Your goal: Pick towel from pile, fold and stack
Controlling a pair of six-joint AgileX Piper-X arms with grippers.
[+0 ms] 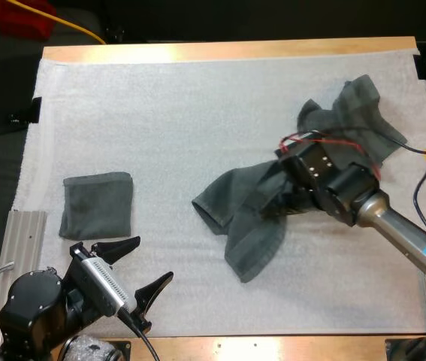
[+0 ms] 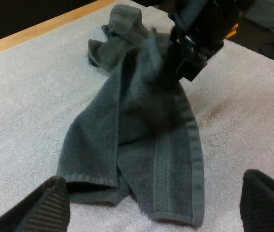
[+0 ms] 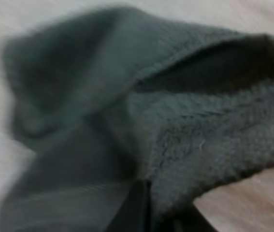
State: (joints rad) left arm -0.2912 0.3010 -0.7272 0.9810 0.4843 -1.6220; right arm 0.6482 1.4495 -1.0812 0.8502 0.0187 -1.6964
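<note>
High view, nearest first: left gripper (image 1: 155,258) hovers over the near edge of the white mat (image 1: 197,113), fingers wide apart, nothing between them. Just beyond it, a folded towel (image 1: 98,204) lies flat near the mat's left side.

Mid-mat: a loose towel (image 1: 246,233), dark grey-green, is drawn out long, its free end hanging in loose folds toward the left arm. The right gripper (image 1: 271,200) sits buried in this cloth. Right wrist view shows its black fingers pinched on a thick fold.

Farthest, at the far right: a crumpled heap (image 1: 355,109). Cannot tell whether it is a second towel or the same one's tail.

Judgement: the terry is light, limp and not slippery. It sags and bunches and will not hold a shape. The best hold looks to be a hemmed corner at the free end, just ahead of the left fingers in the left wrist view.
</note>
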